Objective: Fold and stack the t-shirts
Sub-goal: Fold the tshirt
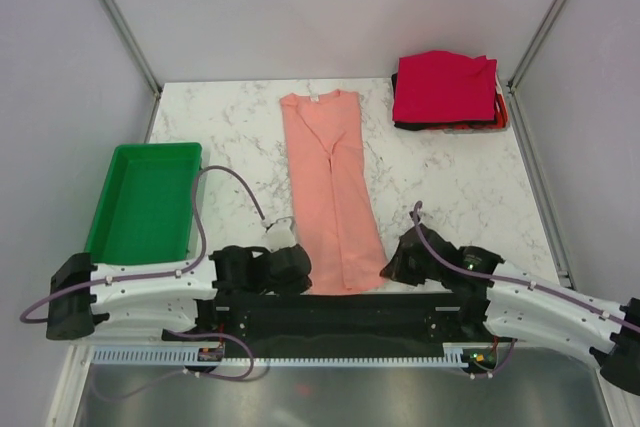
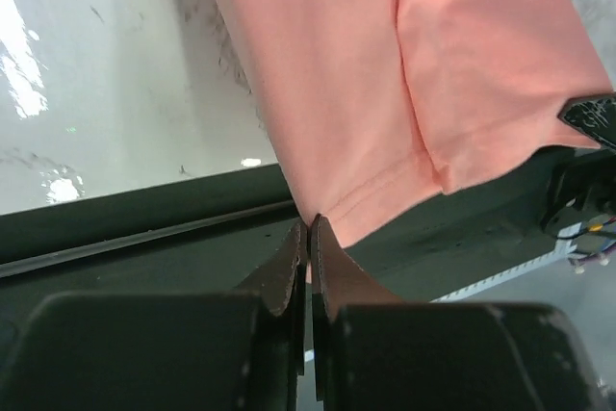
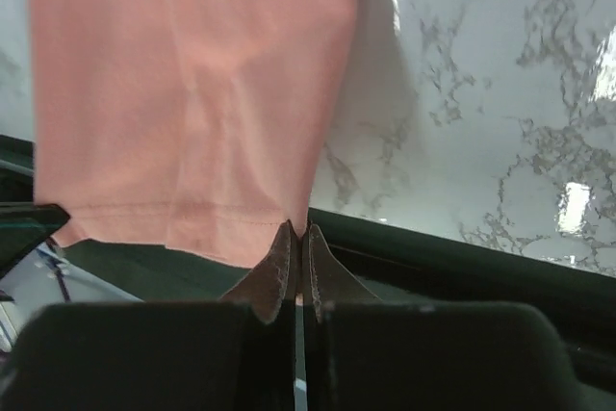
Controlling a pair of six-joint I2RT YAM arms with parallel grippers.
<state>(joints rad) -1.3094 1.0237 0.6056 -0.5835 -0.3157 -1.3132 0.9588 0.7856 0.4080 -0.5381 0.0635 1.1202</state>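
At the bottom of the top view, closest in, the left hand (image 1: 283, 265) and the right hand (image 1: 402, 261) sit low at the near edge of the bench (image 1: 450, 187), each pinched fully shut on one bottom corner of the salmon-pink t-shirt (image 1: 330, 182). The wrist views confirm it: the left fingers (image 2: 289, 267) meet on the hem's left corner and the right fingers (image 3: 277, 271) on its right corner, with cloth caught at the tips. The shirt lies flat in the centre of the frame as a long narrow strip, sleeves turned in, collar toward the top and hem just over the dark rail (image 1: 330, 309) along the bench's front. Holding both hem corners at once probably serves to keep the edge straight while the bottom is carried up toward the collar for a crosswise fold. The stack of folded t-shirts (image 1: 445, 92) waits in the upper right, crimson on top with black and orange-red edges beneath, well apart from the working area. A green tray (image 1: 145, 237) sits at the left, apparently empty. The bench is glossy white marble-patterned, catching bright glints, and is enclosed by pale grey wall panels (image 1: 330, 7) joined by slim metal posts (image 1: 115, 17)
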